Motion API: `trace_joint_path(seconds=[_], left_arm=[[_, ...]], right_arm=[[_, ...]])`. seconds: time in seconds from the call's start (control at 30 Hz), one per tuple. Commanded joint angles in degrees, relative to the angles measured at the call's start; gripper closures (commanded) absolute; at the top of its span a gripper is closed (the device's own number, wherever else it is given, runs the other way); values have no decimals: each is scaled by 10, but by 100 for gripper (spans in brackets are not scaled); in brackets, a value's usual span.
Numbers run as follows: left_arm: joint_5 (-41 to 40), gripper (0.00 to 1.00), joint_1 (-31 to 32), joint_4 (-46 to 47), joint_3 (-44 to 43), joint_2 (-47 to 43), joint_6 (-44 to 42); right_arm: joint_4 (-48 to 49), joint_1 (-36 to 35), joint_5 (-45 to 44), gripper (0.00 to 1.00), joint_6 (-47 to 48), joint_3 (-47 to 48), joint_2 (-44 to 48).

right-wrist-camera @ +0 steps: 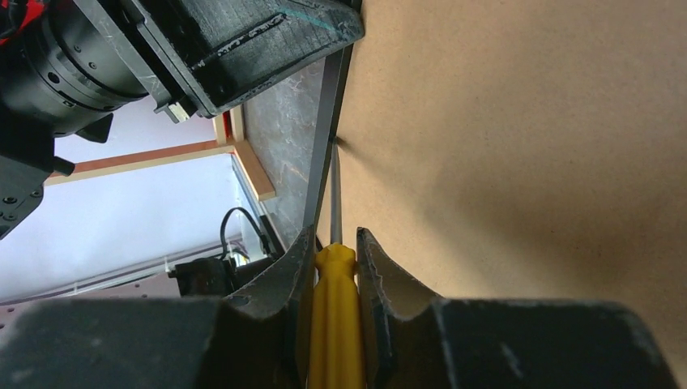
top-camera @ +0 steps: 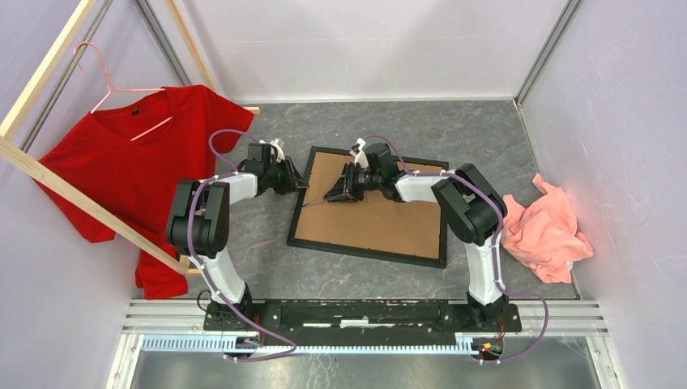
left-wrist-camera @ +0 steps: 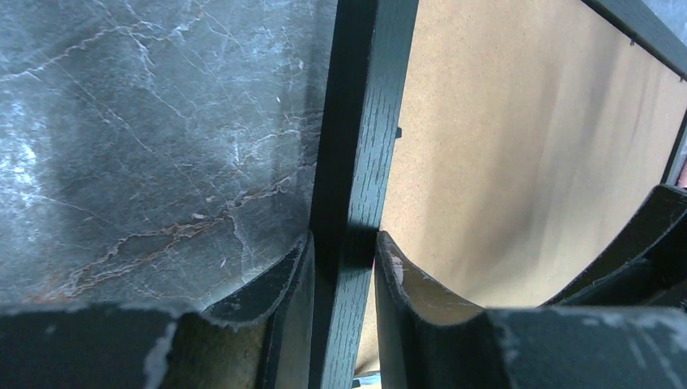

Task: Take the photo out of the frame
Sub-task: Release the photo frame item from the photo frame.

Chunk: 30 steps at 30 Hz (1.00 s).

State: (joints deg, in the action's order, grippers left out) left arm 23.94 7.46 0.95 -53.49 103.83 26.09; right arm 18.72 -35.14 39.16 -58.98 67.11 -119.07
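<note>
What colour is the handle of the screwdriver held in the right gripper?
Yellow. The screwdriver shows best in the right wrist view.

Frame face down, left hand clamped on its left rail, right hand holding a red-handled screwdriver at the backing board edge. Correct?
Not quite: the screwdriver handle is yellow, not red; the right wrist view shows it. The rest stands: frame face down, left hand clamped on its left rail, right hand holding the screwdriver at the backing board edge.
</note>
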Motion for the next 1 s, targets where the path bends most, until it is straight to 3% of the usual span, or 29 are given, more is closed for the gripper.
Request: trace_joint_path(seconds=[0.0,0.37,0.6,0.77,0.97], left_arm=[[-72,98,23,-50,36,46,33],[-100,98,42,-52,39,37,38],[-165,98,65,-68,31,23,29],[-218,98,94,-81,19,16,17],[-227,98,102,-86,16,15,10]], right_arm=[[-58,-69,11,100,27,47,11],[-30,-81,34,100,-40,93,4],[-25,-92,38,100,-64,130,2],[-50,-104,22,100,-52,154,-3],[-120,-101,-22,100,21,232,-13]])
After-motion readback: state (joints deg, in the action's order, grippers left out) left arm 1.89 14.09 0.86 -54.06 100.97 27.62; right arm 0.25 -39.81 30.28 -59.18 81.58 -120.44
